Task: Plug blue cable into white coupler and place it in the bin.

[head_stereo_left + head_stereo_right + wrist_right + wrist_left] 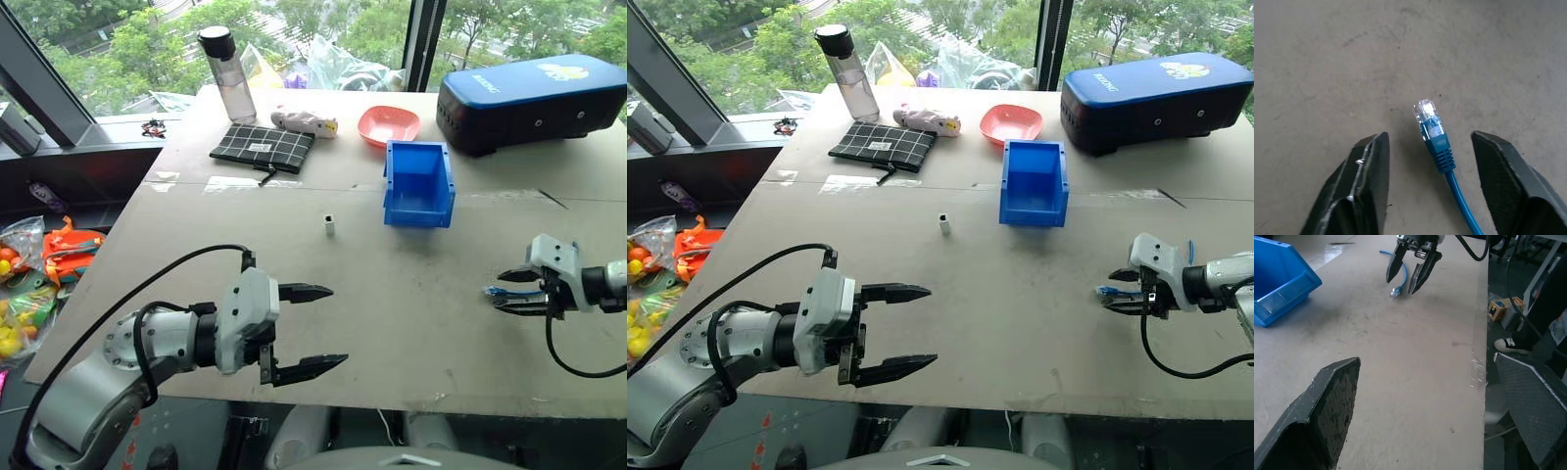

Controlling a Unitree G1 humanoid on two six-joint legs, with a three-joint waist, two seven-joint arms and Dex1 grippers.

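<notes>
While head views blur it, the right wrist view shows the blue cable (1436, 139) plug.

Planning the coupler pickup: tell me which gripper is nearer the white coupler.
Left. The left gripper hangs just in front of the white coupler. The right gripper is far off at the table's right side, astride the blue cable.
</notes>
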